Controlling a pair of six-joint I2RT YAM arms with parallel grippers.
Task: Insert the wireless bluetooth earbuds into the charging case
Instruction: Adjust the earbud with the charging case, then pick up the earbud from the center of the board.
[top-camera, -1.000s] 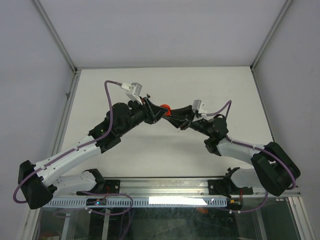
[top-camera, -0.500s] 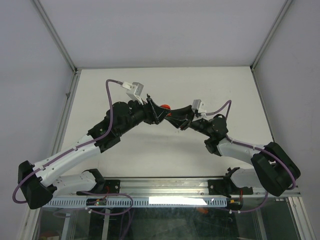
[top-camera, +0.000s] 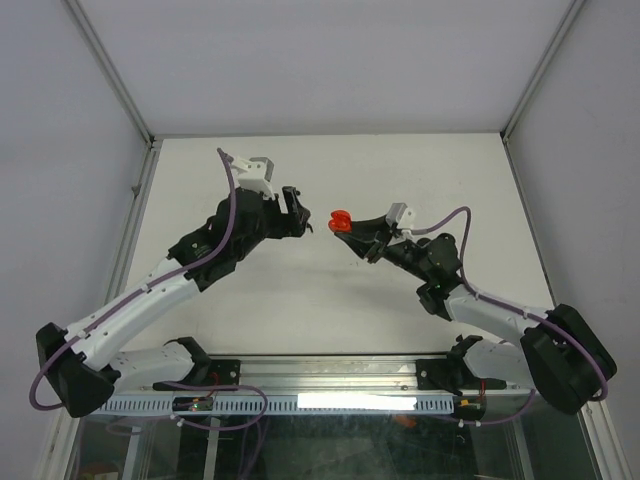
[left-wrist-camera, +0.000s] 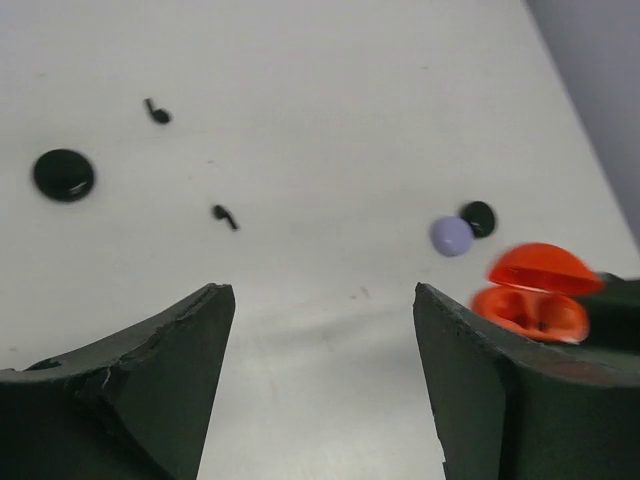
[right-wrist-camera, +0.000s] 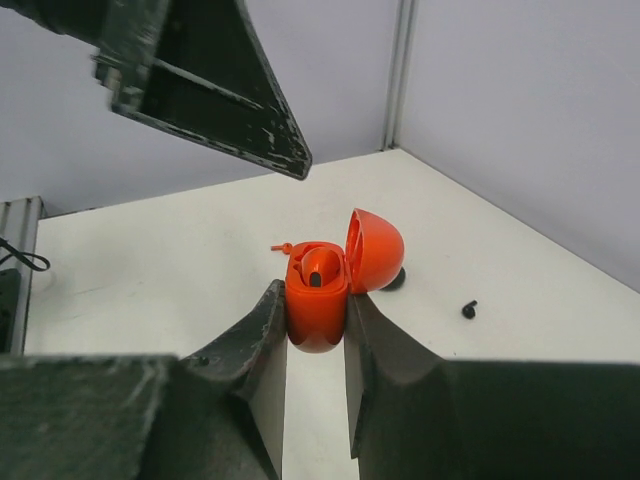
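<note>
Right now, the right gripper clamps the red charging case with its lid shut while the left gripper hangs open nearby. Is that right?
Not quite. The red charging case has its lid flipped open, as the right wrist view shows. The rest stands: the right gripper clamps it, and the left gripper is open nearby.

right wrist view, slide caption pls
Right gripper clamps the open red charging case; a black earbud lies on the table beyond.

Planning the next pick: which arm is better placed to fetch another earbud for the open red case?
Left, probably. The left pincer is open and empty, with loose black earbuds on the table in its view. The right pincer is shut on the red case, lid open, so it is busy.
</note>
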